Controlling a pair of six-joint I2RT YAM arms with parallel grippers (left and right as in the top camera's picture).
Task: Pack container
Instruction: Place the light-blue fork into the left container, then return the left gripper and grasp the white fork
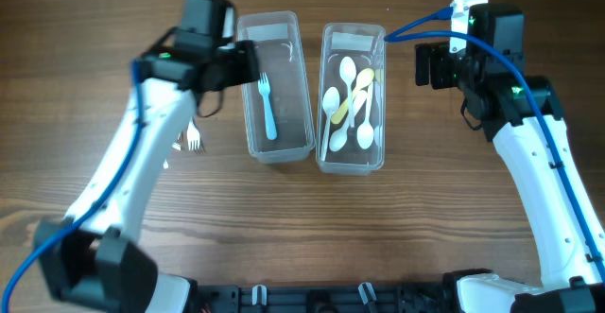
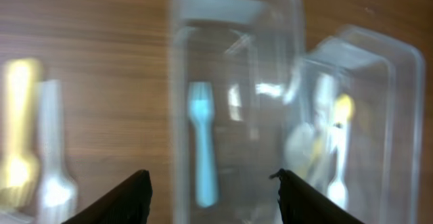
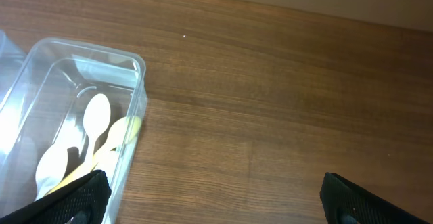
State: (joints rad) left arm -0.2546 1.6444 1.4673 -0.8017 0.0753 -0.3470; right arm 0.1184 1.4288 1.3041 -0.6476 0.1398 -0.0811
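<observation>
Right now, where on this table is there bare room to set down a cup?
Free: the table strip in front of both containers, between the arms. Crowded: left of the fork container, where loose forks lie beside the left arm. The spoon container is crowded.

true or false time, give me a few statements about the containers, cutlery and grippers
1. A blue fork lies inside the left container. True.
2. The right container holds forks. False: it holds white and yellow spoons.
3. The right gripper is shut on a spoon. False: it is open and empty, beside the right container.
4. More forks lie on the table, left of the left container. True.
5. The two containers are stacked. False: they stand side by side.
</observation>
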